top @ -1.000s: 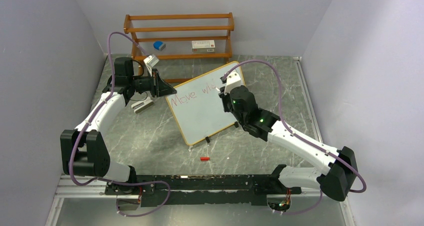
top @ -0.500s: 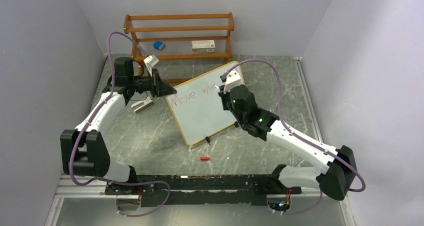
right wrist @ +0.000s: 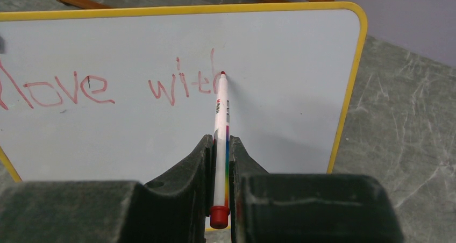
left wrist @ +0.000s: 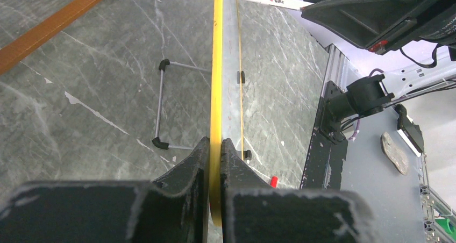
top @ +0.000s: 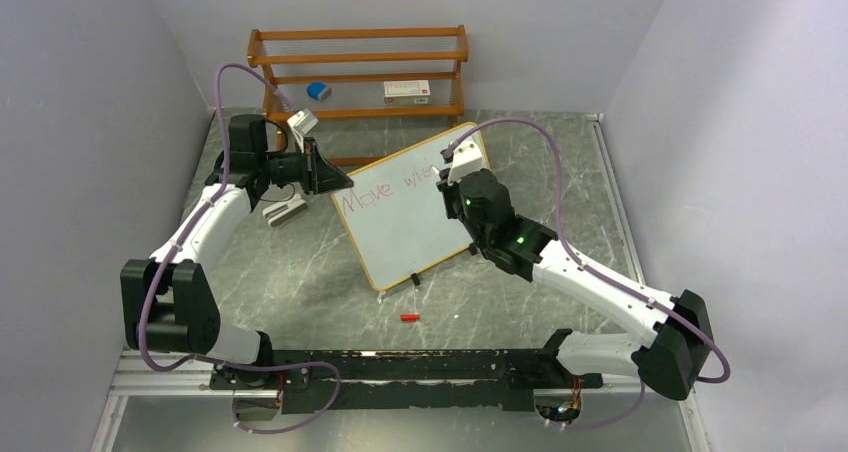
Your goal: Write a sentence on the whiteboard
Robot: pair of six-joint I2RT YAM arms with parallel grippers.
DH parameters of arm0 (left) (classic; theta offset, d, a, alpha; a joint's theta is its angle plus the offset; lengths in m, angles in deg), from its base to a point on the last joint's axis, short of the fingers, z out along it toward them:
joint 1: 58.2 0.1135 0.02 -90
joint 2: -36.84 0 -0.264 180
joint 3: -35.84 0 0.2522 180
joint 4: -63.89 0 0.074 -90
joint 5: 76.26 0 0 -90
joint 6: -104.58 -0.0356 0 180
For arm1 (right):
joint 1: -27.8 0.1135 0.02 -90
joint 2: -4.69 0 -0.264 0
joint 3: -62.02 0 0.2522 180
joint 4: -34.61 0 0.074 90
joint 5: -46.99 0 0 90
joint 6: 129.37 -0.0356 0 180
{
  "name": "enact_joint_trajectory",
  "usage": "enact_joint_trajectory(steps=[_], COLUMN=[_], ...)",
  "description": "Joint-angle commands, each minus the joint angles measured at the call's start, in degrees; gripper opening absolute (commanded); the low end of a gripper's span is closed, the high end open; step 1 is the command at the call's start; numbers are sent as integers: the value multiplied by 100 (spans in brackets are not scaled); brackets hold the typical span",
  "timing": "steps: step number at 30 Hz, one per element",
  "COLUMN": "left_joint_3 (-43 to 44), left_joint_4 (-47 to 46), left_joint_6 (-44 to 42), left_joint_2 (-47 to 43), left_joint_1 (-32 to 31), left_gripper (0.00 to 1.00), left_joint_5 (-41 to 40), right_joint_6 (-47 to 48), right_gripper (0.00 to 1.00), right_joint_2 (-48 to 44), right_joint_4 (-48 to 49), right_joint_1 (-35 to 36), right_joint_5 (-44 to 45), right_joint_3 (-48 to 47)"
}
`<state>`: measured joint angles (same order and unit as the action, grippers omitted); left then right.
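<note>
The whiteboard (top: 400,217) stands tilted on the table, white with a yellow frame, red writing "Move with" partly formed across its top (right wrist: 80,90). My left gripper (left wrist: 215,146) is shut on the whiteboard's yellow edge (left wrist: 216,65), holding it at the left side (top: 335,180). My right gripper (right wrist: 220,146) is shut on a white marker (right wrist: 220,114) with a rainbow stripe and red end. The marker's red tip touches the whiteboard at the last letter. In the top view the right gripper (top: 452,177) is at the board's upper right.
A brown slatted shelf rack (top: 358,72) stands at the back with a blue object (top: 318,91) and a white box (top: 406,91) on it. A red marker cap (top: 407,317) lies on the table near the front. A metal clip-like item (top: 284,211) lies left of the board.
The right gripper with the marker has shifted slightly along the board's top, and the second red word has grown by a stroke. The left arm has not moved.
</note>
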<state>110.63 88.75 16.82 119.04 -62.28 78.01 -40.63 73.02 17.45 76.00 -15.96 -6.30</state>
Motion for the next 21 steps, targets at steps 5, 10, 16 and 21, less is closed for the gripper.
enact_joint_trajectory(steps=[5,10,16,21], left_joint_3=[65,63,66,74], left_joint_4=[129,130,130,130], left_joint_6=[-373,-369,-373,-368], left_joint_2=[68,59,57,61], left_joint_1=[65,65,65,65], left_gripper=[5,5,5,5], left_joint_5=[-158,-160,-164,-170], right_joint_6=[-125,-203,-278,-318], right_gripper=[0,0,0,0], right_joint_2=[-82,-110,-117,-158], right_joint_4=[-206,-309,-436,-535], right_joint_1=[-49,-53,-48,-51], right_joint_5=[54,2,-36,-50], right_joint_3=[71,136,165,196])
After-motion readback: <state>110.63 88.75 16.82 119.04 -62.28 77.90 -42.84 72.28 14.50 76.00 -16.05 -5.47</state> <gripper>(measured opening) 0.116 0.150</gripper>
